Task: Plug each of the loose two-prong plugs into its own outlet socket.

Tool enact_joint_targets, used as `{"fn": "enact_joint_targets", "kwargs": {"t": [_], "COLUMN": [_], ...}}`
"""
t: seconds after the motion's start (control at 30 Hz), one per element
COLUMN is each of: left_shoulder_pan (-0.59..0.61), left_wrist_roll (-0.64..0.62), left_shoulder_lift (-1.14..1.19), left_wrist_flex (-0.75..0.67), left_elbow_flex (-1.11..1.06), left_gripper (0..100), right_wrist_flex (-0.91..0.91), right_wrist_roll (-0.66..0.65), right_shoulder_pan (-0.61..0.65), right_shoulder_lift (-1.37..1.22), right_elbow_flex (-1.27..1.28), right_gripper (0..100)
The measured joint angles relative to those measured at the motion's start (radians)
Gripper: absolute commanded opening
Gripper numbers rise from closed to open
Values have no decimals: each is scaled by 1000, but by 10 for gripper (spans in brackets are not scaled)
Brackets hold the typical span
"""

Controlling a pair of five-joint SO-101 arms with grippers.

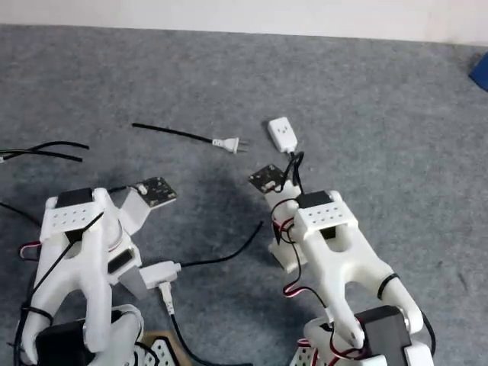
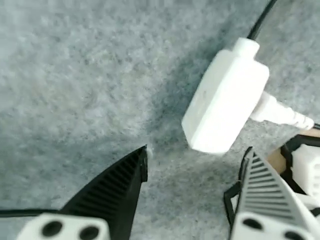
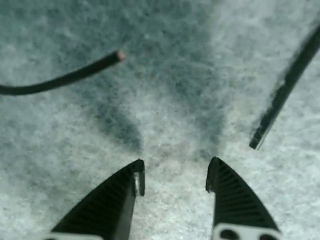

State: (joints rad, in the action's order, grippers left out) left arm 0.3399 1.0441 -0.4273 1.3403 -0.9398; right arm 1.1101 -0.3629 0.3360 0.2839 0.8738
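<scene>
The grey carpet (image 1: 396, 114) carries everything. The left gripper (image 2: 192, 172) stands wide open w/ nothing in it. The right gripper (image 3: 175, 175) is also open and empty, above bare carpet near a cut cable end (image 3: 117, 56).

In the high view a white block (image 1: 158, 272) lies at lower left, just beside the left arm. In the left wrist view it sits just past the fingertips, its long axis slanted, w/ a cable at its top end and another from its right long side. I cannot tell if it is a socket w/ a plug already in.

The outlet socket (image 1: 281, 133) lies at upper centre of the high view. The loose plug (image 1: 229, 143) lies just left of it, near but not touching. Its long axis is approx. horizontal in the frame, prongs pointing right at the socket, and its black cable (image 1: 171, 132) trails to upper left. I judge the right arm nearer, but it is holding still while the left arm moves.
</scene>
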Motion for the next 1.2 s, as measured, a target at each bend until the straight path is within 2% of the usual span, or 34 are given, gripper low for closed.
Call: {"fn": "enact_joint_targets", "kwargs": {"t": [0.2, 0.37, 0.6, 0.83, 1.0, 1.1, 1.2], "left_shoulder_pan": [0, -8, -66, -66, 26, 106, 175], "left_wrist_roll": [0, -23, -23, -127, -218, -226, -219], "left_shoulder_lift": [0, 0, 0, 0, 0, 0, 0], "left_wrist_flex": [-25, -29, -137, -163, -164, -169, -169], "left_elbow_flex": [-11, -34, -114, -41, 120, 198, 236], "left_gripper": [297, 216, 209, 123, 82, 59, 114], "right_wrist_flex": [0, 0, 0, 0, 0, 0, 0], "right_wrist_roll": [0, 0, 0, 0, 0, 0, 0], "right_shoulder_pan": [0, 0, 0, 0, 0, 0, 0], "right_shoulder_lift": [0, 0, 0, 0, 0, 0, 0], "right_elbow_flex": [0, 0, 0, 0, 0, 0, 0], "right_gripper": [198, 198, 198, 198, 198, 198, 198]}}
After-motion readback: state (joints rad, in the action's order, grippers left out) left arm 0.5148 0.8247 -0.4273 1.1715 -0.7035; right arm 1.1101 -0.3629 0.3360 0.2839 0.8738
